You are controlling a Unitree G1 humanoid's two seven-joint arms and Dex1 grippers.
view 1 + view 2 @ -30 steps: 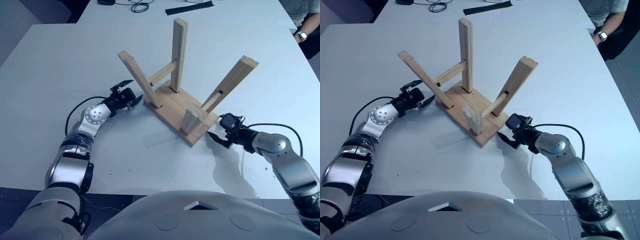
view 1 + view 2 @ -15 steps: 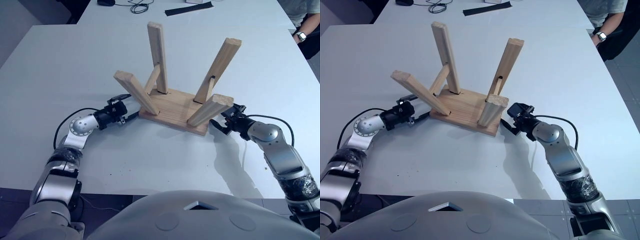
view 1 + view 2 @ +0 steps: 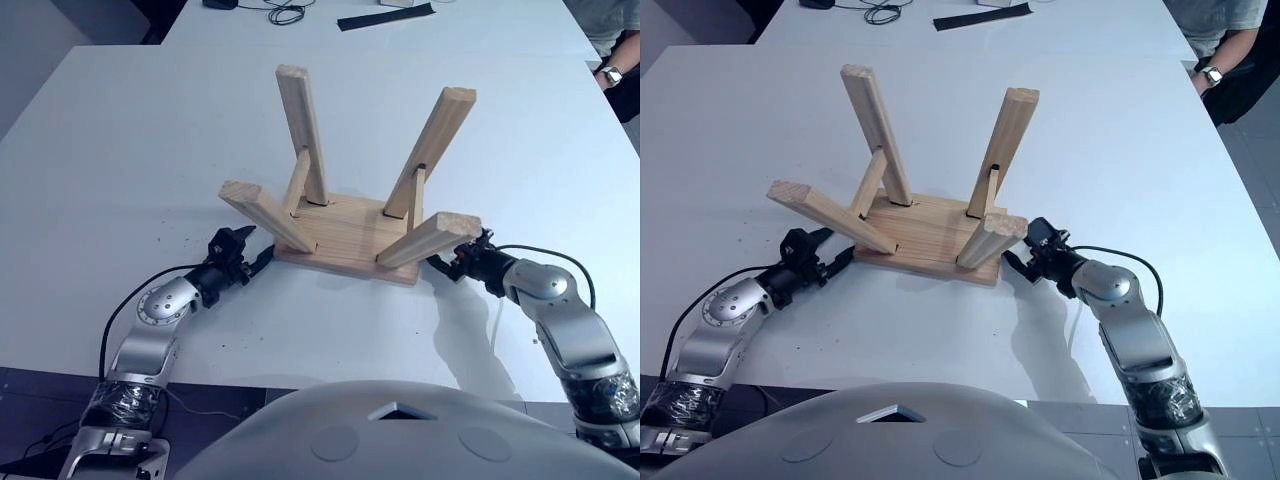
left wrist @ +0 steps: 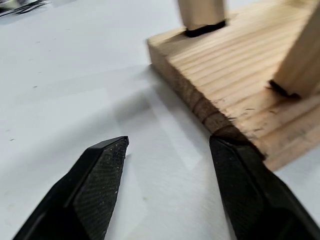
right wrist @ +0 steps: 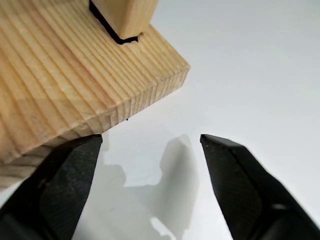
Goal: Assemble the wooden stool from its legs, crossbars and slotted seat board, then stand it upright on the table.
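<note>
The wooden stool lies upside down on the white table (image 3: 120,150), its seat board (image 3: 345,235) flat and its long edge facing me. Several legs splay upward: two far ones (image 3: 300,130) (image 3: 430,150) and two near ones (image 3: 265,215) (image 3: 425,240). Crossbars (image 3: 297,180) join them. My left gripper (image 3: 248,254) is open at the board's left end, one finger (image 4: 235,180) close against the board's corner (image 4: 220,120). My right gripper (image 3: 452,262) is open at the board's right end; in its wrist view the gripper (image 5: 150,140) stands open at the board's corner (image 5: 170,75).
A black strip (image 3: 385,17) and dark cables (image 3: 285,10) lie on the table behind. Bare tabletop stretches left, right and in front of the stool, and the near table edge runs just below both arms.
The stool has swung round on the table, from corner-first to long edge facing me. Both grippers followed its ends, the left arm drawing nearer to me.
</note>
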